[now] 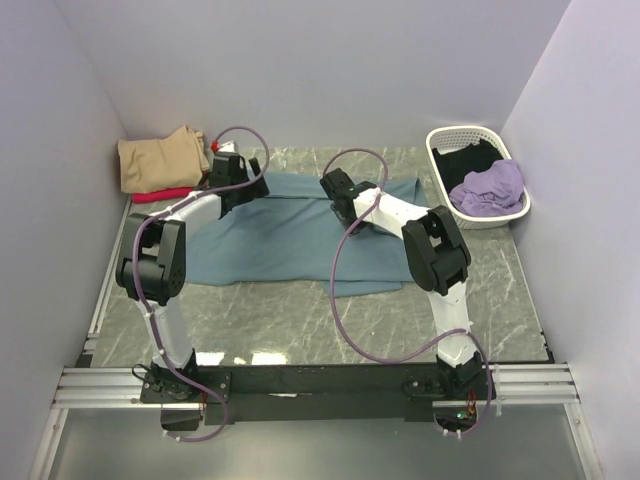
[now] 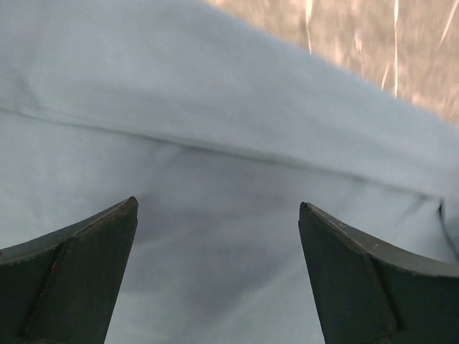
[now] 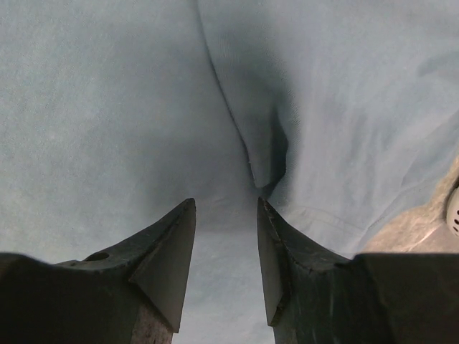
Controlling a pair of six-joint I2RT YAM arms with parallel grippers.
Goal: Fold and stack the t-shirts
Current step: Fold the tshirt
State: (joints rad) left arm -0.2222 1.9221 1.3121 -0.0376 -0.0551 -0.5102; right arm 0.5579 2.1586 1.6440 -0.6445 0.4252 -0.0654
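Observation:
A large teal-blue t-shirt [image 1: 290, 240] lies spread flat in the middle of the table. My left gripper [image 1: 250, 178] hovers low over its far left part. In the left wrist view this gripper [image 2: 219, 204] is wide open, with only blue cloth [image 2: 215, 143] below it. My right gripper [image 1: 336, 192] is down at the shirt's far middle. Its jaws [image 3: 226, 202] stand a narrow gap apart with flat cloth [image 3: 107, 129] between the fingertips, and a dark crease runs just beyond them. A folded tan t-shirt [image 1: 160, 160] lies on a red one [image 1: 165, 194] at the far left.
A white lattice basket [image 1: 440, 140] stands at the far right and holds a lilac t-shirt [image 1: 490, 186] and a black one [image 1: 470, 158]. Lilac walls close in the table on three sides. Purple cables loop over both arms.

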